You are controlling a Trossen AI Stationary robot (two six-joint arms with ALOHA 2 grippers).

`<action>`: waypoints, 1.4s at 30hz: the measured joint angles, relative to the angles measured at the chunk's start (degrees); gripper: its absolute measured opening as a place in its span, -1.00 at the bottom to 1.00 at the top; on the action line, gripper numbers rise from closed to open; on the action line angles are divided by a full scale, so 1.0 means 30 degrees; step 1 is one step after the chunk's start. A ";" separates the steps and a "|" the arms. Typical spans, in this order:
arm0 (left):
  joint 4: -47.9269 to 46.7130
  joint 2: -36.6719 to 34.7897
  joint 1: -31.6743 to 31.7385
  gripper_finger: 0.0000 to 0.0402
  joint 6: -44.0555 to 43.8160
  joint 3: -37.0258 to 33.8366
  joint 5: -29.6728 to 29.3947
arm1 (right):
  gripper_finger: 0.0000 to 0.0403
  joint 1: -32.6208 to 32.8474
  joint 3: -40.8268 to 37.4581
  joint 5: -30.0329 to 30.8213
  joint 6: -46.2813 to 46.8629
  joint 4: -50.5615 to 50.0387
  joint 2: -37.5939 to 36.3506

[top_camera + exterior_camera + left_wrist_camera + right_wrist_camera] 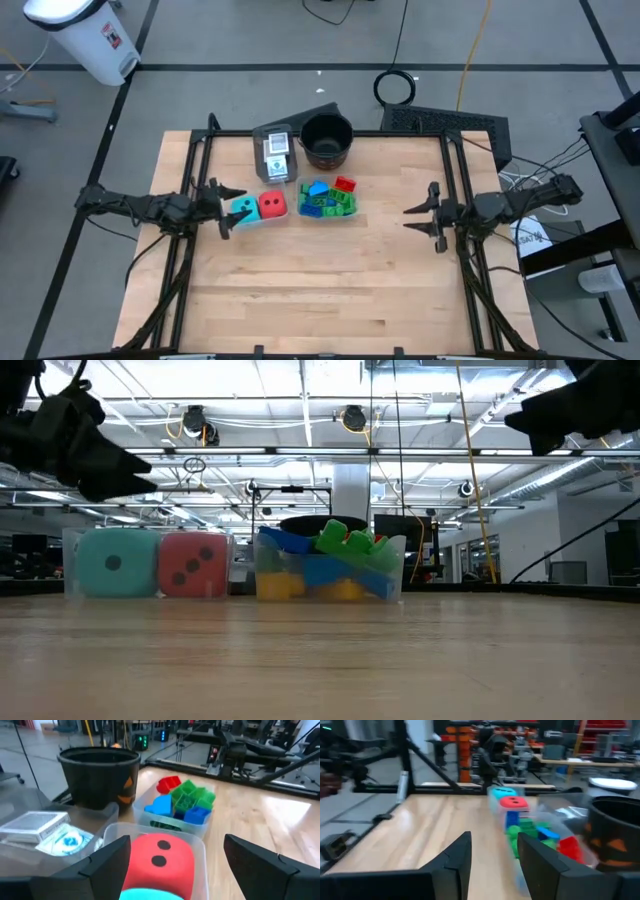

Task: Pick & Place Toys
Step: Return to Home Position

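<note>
Pale wood of the desk (320, 290) takes up the middle and lower part of the high view. The left hand (232, 210) hangs at the desk's left side, fingers spread and empty, just beside the cube tub (256, 222). In that tub the cyan cube (241, 209) and the red cube (271, 206) sit side by side. To their right the block tub (327, 216) holds a heap of blue, green and red blocks (325, 198). Behind these stand the card tub (257, 150), with cards (275, 158) inside, and the black pot (326, 140). The right hand (412, 217) is at the desk's right side, well apart from the tubs, its fingers parted around nothing.

In the low view both cubes rest on their tub's floor, dots facing the camera. The blocks are piled above their tub's rim, with yellow ones at the bottom. Both arms show only as dark shapes in the upper corners.

The left wrist view looks between widely spread fingers (107, 865) onto the red cube, with the blocks, pot and cards beyond.

The right wrist view shows a gap between its fingers (455, 855), with the row of tubs farther off.
</note>
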 joint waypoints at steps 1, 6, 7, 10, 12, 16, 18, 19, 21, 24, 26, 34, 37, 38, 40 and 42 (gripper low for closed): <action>0.0048 -0.0021 0.0000 0.61 0.0053 0.0012 0.0024 | -0.36 -0.0007 -0.0352 -0.0364 -0.0004 0.0191 -0.0250; 0.0845 -0.0084 -0.0007 0.61 0.0537 0.0036 -0.0046 | -0.36 -0.0007 -0.2724 -0.3547 -0.0044 0.3325 -0.0994; 0.0850 -0.0085 -0.0007 0.61 0.0581 0.0044 -0.0053 | -0.36 -0.0007 -0.3167 -0.4087 -0.0059 0.4389 -0.1073; 0.0350 -0.0044 -0.0007 0.61 0.0824 0.0041 -0.0060 | -0.36 -0.0012 -0.4073 -0.4779 -0.0092 0.6471 -0.1309; -0.0069 -0.0046 -0.0007 0.61 0.0847 0.0041 -0.0060 | -0.36 -0.0007 -0.4397 -0.4830 -0.0147 0.7216 -0.1456; -0.0211 -0.0029 -0.0007 0.61 0.0971 0.0044 -0.0048 | -0.36 -0.0014 -0.4612 -0.5895 -0.0062 0.7513 -0.1683; -0.0215 -0.0027 -0.0007 0.61 0.0865 0.0044 -0.0053 | -0.36 -0.0007 -0.4753 -0.6722 0.0323 0.7274 -0.1669; -0.0207 -0.0027 -0.0007 0.61 0.0854 0.0044 -0.0051 | -0.36 0.0000 -0.4773 -0.6840 0.0623 0.7344 -0.1680; -0.0214 -0.0020 -0.0007 0.61 0.0854 0.0044 -0.0046 | -0.36 -0.0006 -0.4791 -0.6524 0.1318 0.7449 -0.1681; -0.0207 -0.0022 -0.0007 0.61 0.0847 0.0044 -0.0046 | -0.36 0.0000 -0.4805 -0.4788 0.1515 0.7463 -0.1675; -0.0207 -0.0027 -0.0007 0.61 0.0847 0.0044 -0.0046 | -0.36 -0.0007 -0.4805 -0.4249 0.1619 0.7300 -0.1659; -0.0207 -0.0027 -0.0007 0.61 0.0839 0.0051 -0.0046 | -0.36 -0.0005 -0.4832 -0.4247 0.1647 0.7318 -0.1567; -0.0207 -0.0027 -0.0007 0.61 0.0832 0.0051 -0.0046 | -0.36 -0.0007 -0.4842 -0.4247 0.1647 0.7314 -0.1567; -0.0207 -0.0027 -0.0007 0.61 0.0832 0.0058 -0.0046 | -0.36 -0.0004 -0.4842 -0.4247 0.1647 0.7314 -0.1567; -0.0207 -0.0027 -0.0004 0.61 0.0832 0.0058 -0.0046 | -0.36 -0.0006 -0.4849 -0.4247 0.1647 0.7321 -0.1567; -0.0207 -0.0027 -0.0007 0.61 0.0832 0.0058 -0.0046 | -0.36 0.0000 -0.4849 -0.4247 0.1647 0.7315 -0.1567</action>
